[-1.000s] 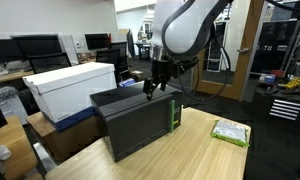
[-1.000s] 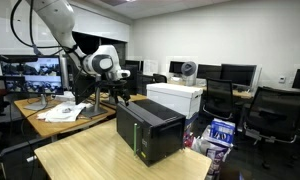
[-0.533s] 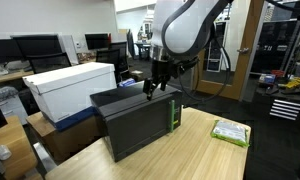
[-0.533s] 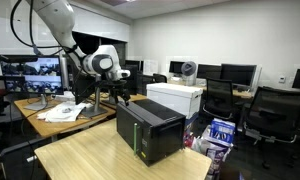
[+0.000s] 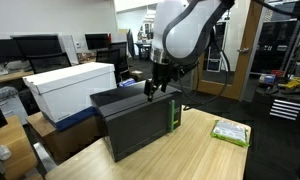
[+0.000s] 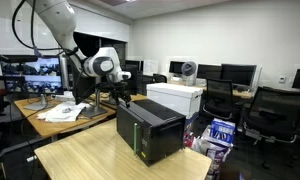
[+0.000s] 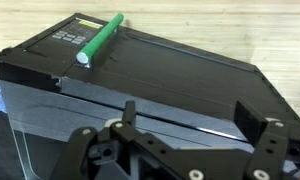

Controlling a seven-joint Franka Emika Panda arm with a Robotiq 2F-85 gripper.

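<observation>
Hanging just above the top of the black box (image 5: 140, 120), near its front edge, the gripper (image 5: 150, 88) has its jaws spread wide and holds nothing. The wrist view shows both fingers (image 7: 127, 112) apart, with the box's ribbed dark surface between them.

The box sits on a pale wooden table (image 5: 215, 160), its long axis running left to right in an exterior view, slightly skewed to the table's edge. A green rod (image 7: 100, 40) sits at the box's end, beside a small button panel. In the wrist view its long axis runs diagonally, the white-capped end toward the camera and the other end pointing away toward the table. In both exterior views it reads as an upright green strip on the box's face (image 5: 174, 113), so it is probably mounted on the side, though the wrist view alone does not settle that.

A green packet (image 5: 230, 132) lies flat on the table, to the right and well apart from the box. A white box (image 5: 70, 88) stands to the left of the black one. Around them is an office, with monitors (image 6: 30, 70) on a desk strewn with papers (image 6: 65, 112) and office chairs (image 6: 272, 110) on the far side.
</observation>
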